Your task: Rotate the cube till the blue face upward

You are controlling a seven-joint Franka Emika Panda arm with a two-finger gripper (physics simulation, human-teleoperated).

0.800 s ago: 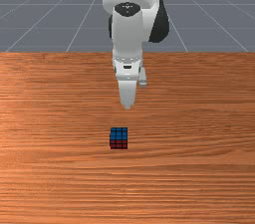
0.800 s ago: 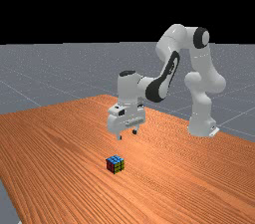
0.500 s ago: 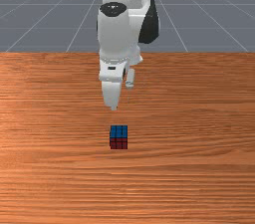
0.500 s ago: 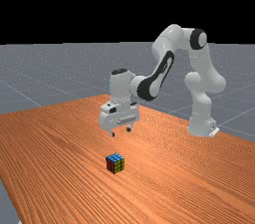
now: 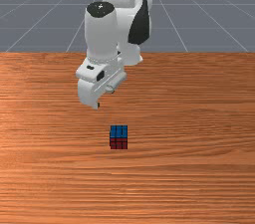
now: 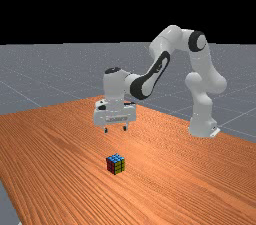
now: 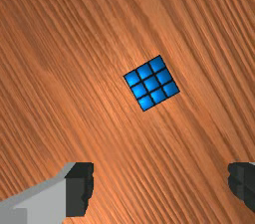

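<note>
In the far view my gripper (image 6: 115, 129) hangs above the table, fingers apart, holding nothing. The cube (image 6: 115, 164) rests below it on the wood, blue on top, with red and yellow sides visible. The front view has the gripper (image 5: 104, 97) up and to the left of the cube (image 5: 119, 137), whose blue face is up and red face is toward the camera. In the wrist view the cube (image 7: 151, 83) lies beyond the gripper (image 7: 162, 185), its blue face toward the camera and its edges angled to the fingers. No contact is visible.
The wooden table (image 5: 199, 158) extends around the cube on all sides. The arm's base stands on the table at the far view's right, with the arm reaching across above the wood.
My hand has moved toward the front view's left and turned, with the fingers still apart. The cube has stayed in place since the oldest frames; blue is still up.
</note>
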